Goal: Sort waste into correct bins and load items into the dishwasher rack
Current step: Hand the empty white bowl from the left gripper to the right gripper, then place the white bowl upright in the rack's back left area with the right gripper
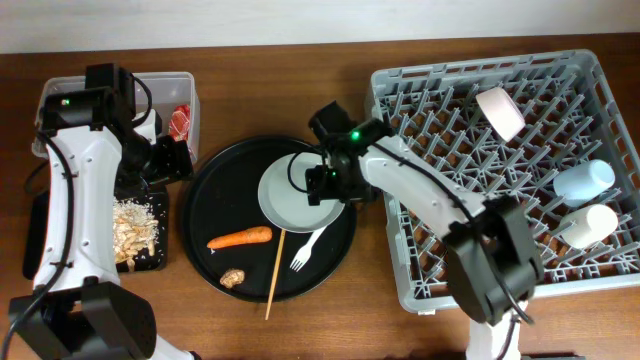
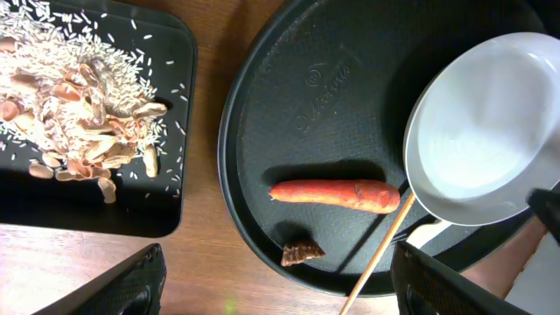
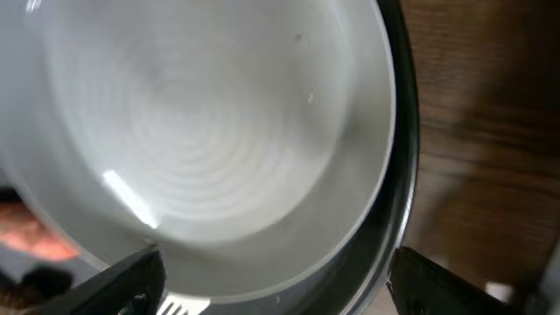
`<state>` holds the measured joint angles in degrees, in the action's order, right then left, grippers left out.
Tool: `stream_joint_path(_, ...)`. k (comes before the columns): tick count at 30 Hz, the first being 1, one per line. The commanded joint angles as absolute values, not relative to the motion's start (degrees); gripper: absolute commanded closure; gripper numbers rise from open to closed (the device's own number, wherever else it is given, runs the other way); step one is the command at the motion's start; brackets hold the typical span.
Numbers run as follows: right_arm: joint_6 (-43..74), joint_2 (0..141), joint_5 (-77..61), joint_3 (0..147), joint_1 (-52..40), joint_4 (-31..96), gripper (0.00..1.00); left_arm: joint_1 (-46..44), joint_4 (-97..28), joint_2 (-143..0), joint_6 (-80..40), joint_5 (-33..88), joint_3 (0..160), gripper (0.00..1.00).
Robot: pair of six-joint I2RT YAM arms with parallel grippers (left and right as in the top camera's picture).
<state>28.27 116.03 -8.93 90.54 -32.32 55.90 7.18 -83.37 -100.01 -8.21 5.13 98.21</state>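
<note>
1. Overhead, right side: the dishwasher rack (image 1: 560,275) on the tabletop (image 1: 280,70) holds the pinkish-cream bowl (image 1: 500,112), the light-blue cup (image 1: 585,180) and the white cup (image 1: 588,225).
2. Overhead, centre: the plate (image 1: 290,200), carrot (image 1: 240,239), brown lump (image 1: 233,277) and fork (image 1: 308,250) lie on the round black tray (image 1: 215,195). The right claw (image 1: 325,182) is over the plate's right edge.
3. Overhead, left side: the left claw (image 1: 172,160) is beside the clear tub (image 1: 190,85), which contains a red wrapper (image 1: 180,122). Rice bits (image 1: 132,222) fill the shallow black tray (image 1: 150,258).
4. Left wrist: the fingers (image 2: 131,284) are spread, with nothing between them. The carrot and lump lie below.
5. Right wrist: the fingers (image 3: 131,280) are spread above the plate's rim. Contact cannot be determined.
</note>
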Motion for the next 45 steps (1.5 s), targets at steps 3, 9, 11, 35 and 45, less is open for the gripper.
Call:
stream_joint_path(3, 32.08, 120.49, -8.40, 91.18, -32.64, 54.54, 0.24, 7.29, -83.42, -99.29, -8.32, 5.32, 98.61, 0.18)
stream_joint_path(9, 33.06, 123.02, -7.88, 91.11, -32.67, 54.28, 0.33, 7.29, -83.42, -99.29, -8.34, 5.32, 98.61, 0.18)
stream_joint_path(11, 33.56, 123.22, -7.25, 91.02, -32.67, 54.00, 0.48, 7.29, -83.42, -99.29, -8.32, 5.32, 98.61, 0.18)
stream_joint_path(35, 24.45, 110.21, 22.59, 118.26, -27.11, 80.40, 0.96, 7.29, -83.07, -99.29, -8.34, 5.32, 98.61, 0.18)
stream_joint_path(45, 26.70, 106.45, 55.79, 118.30, -18.92, 83.46, 0.96, 7.29, -83.05, -99.29, -8.34, 5.32, 98.61, 0.18)
